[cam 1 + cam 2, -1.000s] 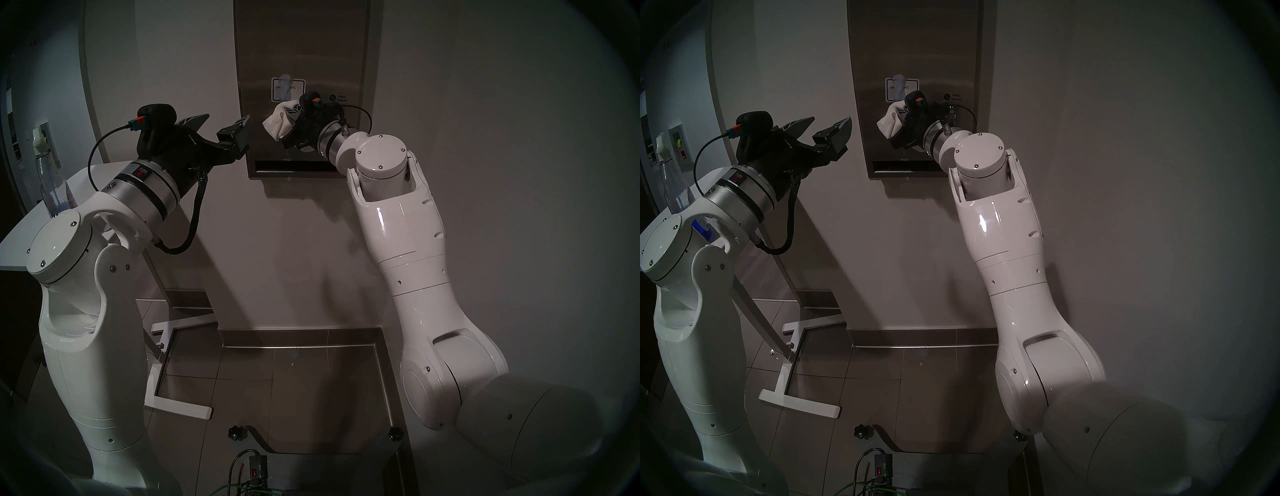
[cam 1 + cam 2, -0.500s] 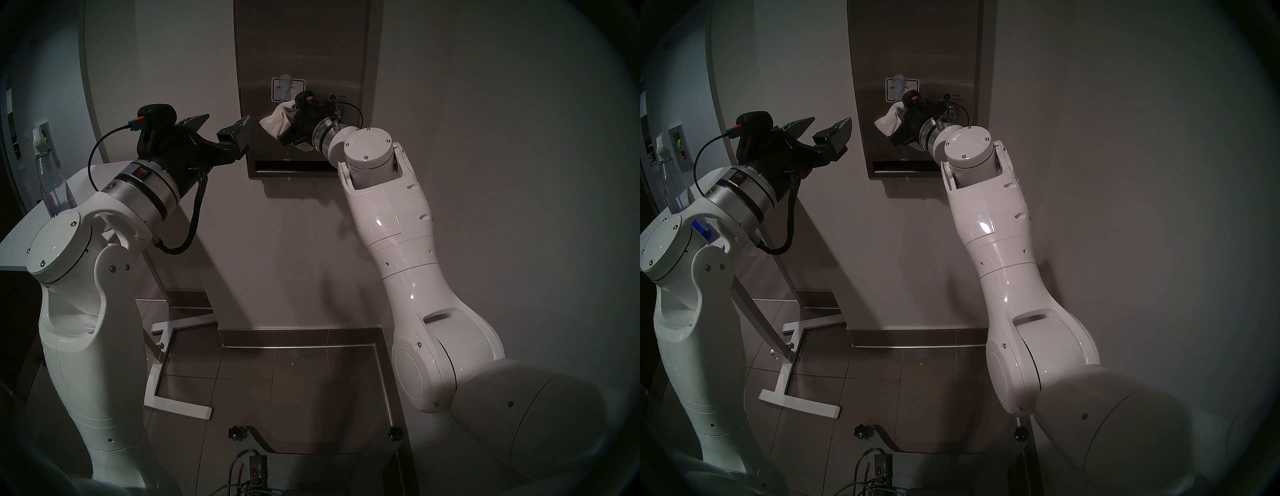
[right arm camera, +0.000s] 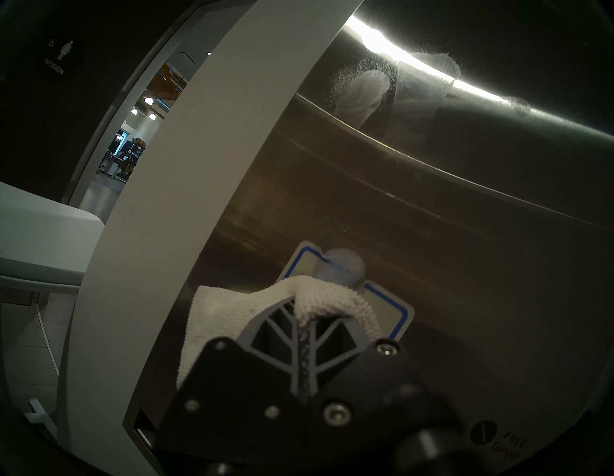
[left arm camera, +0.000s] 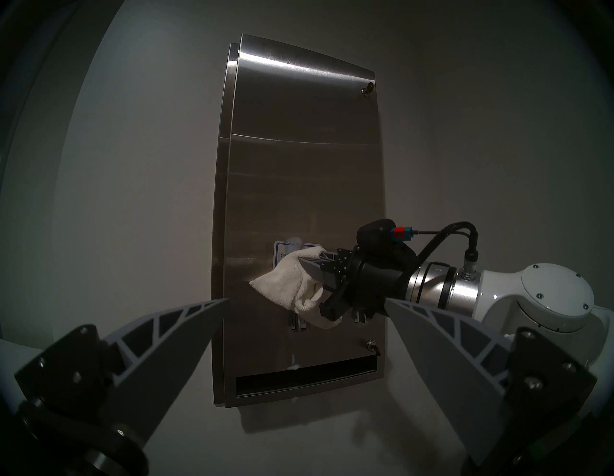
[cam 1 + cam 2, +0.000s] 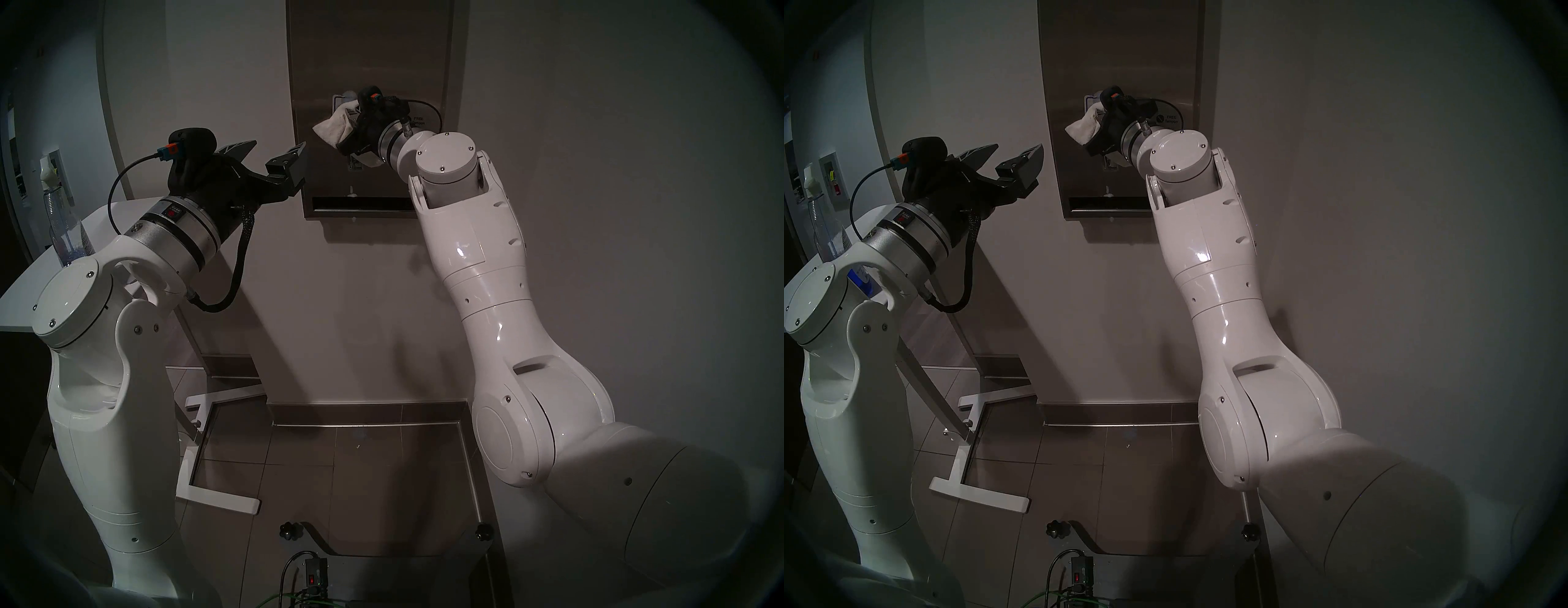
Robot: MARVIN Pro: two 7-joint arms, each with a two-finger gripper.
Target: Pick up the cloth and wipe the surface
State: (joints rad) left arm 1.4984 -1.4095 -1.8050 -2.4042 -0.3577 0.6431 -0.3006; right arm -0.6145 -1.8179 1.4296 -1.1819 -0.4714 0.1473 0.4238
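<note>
The cloth point(image 5: 333, 127) point(image 4: 285, 282) is a bunched off-white waffle towel. My right gripper point(image 5: 350, 114) point(image 3: 304, 315) is shut on it and presses it against the surface point(image 5: 369, 55) point(image 4: 299, 166), a tall brushed-steel dispenser front on the wall. The cloth covers the lower left part of the blue-bordered label point(image 3: 392, 312), just below a whitish smear point(image 3: 345, 262). Two lever slots sit under the cloth, with a dark horizontal slot point(image 4: 305, 375) further down. My left gripper point(image 5: 278, 146) point(image 4: 307, 299) is open and empty, held off the dispenser's left side.
A white table point(image 5: 21, 297) with a spray bottle point(image 5: 63, 220) stands at the left behind my left arm. Its white foot point(image 5: 220, 496) lies on the tiled floor. Grey wall surrounds the dispenser. A foamy patch point(image 3: 365, 86) shows higher on the steel.
My right gripper has carried the cloth up and slightly left along the dispenser front, from beneath the label onto it. The left arm has not moved.
</note>
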